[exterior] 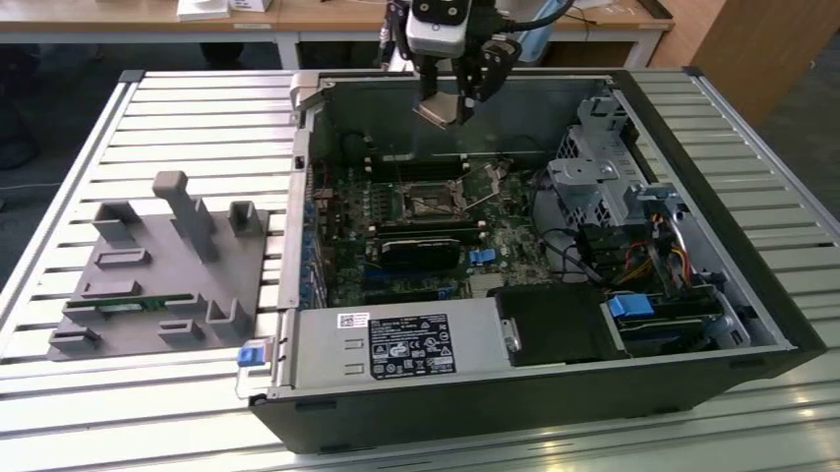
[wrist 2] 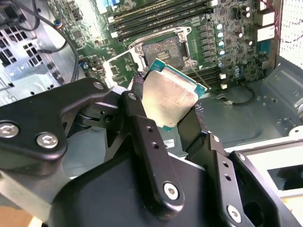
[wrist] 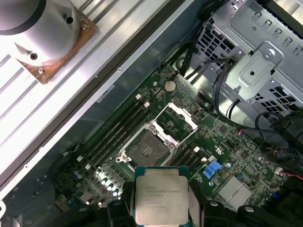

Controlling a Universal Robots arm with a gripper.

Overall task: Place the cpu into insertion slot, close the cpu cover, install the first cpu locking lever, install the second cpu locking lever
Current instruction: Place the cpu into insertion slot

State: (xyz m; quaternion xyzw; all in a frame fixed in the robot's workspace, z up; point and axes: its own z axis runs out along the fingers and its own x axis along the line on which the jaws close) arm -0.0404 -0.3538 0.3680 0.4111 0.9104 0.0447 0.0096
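Observation:
My gripper (exterior: pixel 453 103) hangs above the back of the open computer case, shut on the cpu (exterior: pixel 439 108). In both wrist views the cpu (wrist 2: pixel 170 94) (wrist: pixel 161 196), a flat silver-topped square chip with a green rim, is pinched by its edges between the black fingers (wrist 2: pixel 142 125). Below it on the green board lies the insertion slot (wrist: pixel 147 150) (wrist 2: pixel 163 49) (exterior: pixel 427 204), dark in the centre and uncovered. The cpu cover (wrist: pixel 176 119) stands swung open beside the slot. Thin metal levers (exterior: pixel 494 183) stick up near the slot.
A power supply box (exterior: pixel 393 346) with a black label fills the case's front. A metal drive cage (exterior: pixel 604 177) and cables sit on the exterior view's right. Memory slots (wrist: pixel 118 132) run beside the socket. A grey fixture tray (exterior: pixel 157 265) lies outside the case on the exterior view's left.

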